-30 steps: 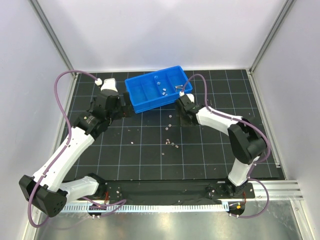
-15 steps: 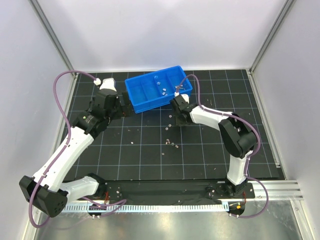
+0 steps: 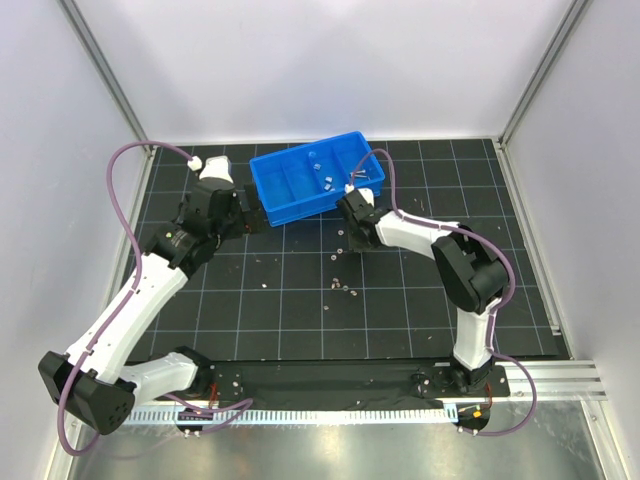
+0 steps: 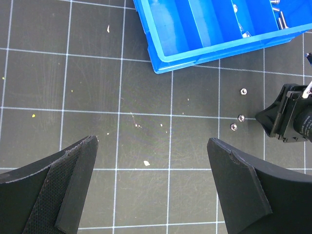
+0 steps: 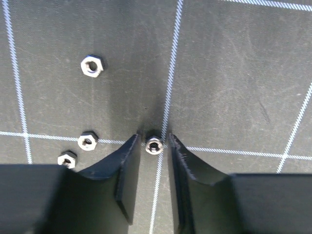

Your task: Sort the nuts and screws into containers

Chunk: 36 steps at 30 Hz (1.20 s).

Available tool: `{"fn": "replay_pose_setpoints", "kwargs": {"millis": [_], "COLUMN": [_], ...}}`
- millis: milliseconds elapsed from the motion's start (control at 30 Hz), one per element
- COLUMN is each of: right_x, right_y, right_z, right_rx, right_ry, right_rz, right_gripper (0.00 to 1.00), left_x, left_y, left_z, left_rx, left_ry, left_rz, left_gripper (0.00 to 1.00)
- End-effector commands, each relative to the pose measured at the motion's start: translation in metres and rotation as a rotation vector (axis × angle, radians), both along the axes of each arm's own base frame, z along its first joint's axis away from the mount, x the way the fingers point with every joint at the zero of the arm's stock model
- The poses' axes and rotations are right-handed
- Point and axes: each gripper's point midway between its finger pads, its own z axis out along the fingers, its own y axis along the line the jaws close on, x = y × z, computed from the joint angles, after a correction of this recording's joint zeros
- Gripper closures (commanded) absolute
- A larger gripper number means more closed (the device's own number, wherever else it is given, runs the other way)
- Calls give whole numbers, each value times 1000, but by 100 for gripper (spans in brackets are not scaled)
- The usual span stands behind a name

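The blue tray has some nuts in it, and screws in its end part. Just in front of the tray, the right gripper points down, its fingers close on both sides of one nut but not quite touching. The left gripper hangs by the tray's other end, spread wide.

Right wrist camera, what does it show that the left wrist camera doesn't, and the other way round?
Only the right wrist view: one nut sitting between the right gripper's narrow-set jaws, with a sliver of gap on each side. Only the left wrist view: the divided blue tray, and the left gripper standing wide open above the black grid mat. Both: that mat, three loose nuts lying on it, and the right gripper itself.
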Motion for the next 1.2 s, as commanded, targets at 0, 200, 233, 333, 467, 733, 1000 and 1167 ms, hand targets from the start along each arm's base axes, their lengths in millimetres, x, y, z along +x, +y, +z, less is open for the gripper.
{"fn": "replay_pose_setpoints", "kwargs": {"millis": [0,200,233,333,467,733,1000,1167], "right_x": [0,-3,-4,-6,-3,33,97,128], "right_y": [2,4,2,2,6,48,105,132], "right_z": [-14,-13,-11,-2,23,111,157,151], "right_rx": [-16,-6,-8,-1,31,143,187,199], "right_ry": [20,43,46,41,11,-150,-271,-298], "right_rz": [3,-18,-22,-28,-30,54,157,189], "right_gripper": [66,79,83,87,89,89,90,89], "left_x": [3,3,3,2,2,3,3,4], "left_y": [-1,0,0,0,0,0,1,1], "left_z": [21,21,21,22,22,21,20,18], "left_rx": [-26,-27,-27,-29,-29,-28,-22,-12], "left_ry": [-62,-62,-62,-63,-63,-60,-59,-55], "left_rz": [-3,-1,-1,-2,-2,-4,1,3], "left_gripper": [0,0,0,0,0,0,0,0]}}
